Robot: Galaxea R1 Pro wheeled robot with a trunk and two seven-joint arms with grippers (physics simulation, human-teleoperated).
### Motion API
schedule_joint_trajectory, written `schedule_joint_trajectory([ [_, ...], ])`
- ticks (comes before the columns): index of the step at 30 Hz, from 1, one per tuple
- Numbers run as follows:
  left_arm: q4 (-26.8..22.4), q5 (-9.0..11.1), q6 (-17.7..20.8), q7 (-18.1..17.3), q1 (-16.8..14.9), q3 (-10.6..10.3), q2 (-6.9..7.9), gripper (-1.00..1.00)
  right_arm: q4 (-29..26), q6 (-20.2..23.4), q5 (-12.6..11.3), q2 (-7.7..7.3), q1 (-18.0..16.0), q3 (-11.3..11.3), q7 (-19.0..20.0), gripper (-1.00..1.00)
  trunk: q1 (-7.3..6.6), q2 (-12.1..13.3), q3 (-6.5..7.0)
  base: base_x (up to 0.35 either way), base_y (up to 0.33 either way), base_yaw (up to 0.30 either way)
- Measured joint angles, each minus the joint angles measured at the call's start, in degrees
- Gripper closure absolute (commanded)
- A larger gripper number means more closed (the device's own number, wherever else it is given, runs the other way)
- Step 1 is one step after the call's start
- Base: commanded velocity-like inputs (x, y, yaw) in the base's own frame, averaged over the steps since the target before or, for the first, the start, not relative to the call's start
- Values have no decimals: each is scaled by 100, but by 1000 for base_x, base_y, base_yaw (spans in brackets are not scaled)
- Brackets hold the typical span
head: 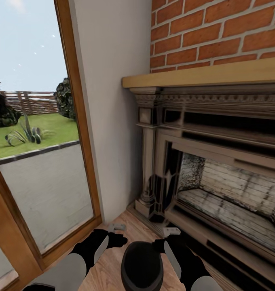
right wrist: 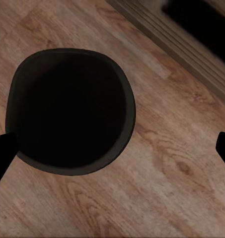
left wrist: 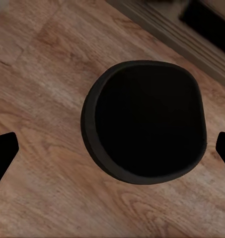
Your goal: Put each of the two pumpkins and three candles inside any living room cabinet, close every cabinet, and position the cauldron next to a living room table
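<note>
The cauldron (head: 142,264), a squat matte black pot with a wide dark mouth, stands on the light wood plank floor at the bottom of the head view, between my two arms. My left gripper (head: 115,234) hovers just left of its rim and my right gripper (head: 170,238) just right of it. Both wrist views look straight down into the cauldron (left wrist: 144,121) (right wrist: 70,111). The black fingertips (left wrist: 3,153) of the left gripper (left wrist: 112,151) stand far apart, open. Those of the right gripper (right wrist: 112,151) are spread the same way, open on nothing.
An ornate fireplace (head: 218,161) with a wooden mantel under a red brick chimney (head: 218,32) fills the right side; its hearth step (head: 218,246) runs close beside the cauldron. A wood-framed glass door (head: 40,161) stands at the left, a white wall strip (head: 113,121) between them.
</note>
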Motion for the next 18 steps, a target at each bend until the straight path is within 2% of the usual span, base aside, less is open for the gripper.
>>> schedule_joint_trajectory([
  [4,0,0,-1,-2,2,-60,0,-100,0,0,-1,0,0,0,0,-100,1,0,0,22,0,0],
  [18,0,0,4,3,4,-72,0,-100,17,0,-1,0,5,1,0,-100,1,0,0,3,0,0],
])
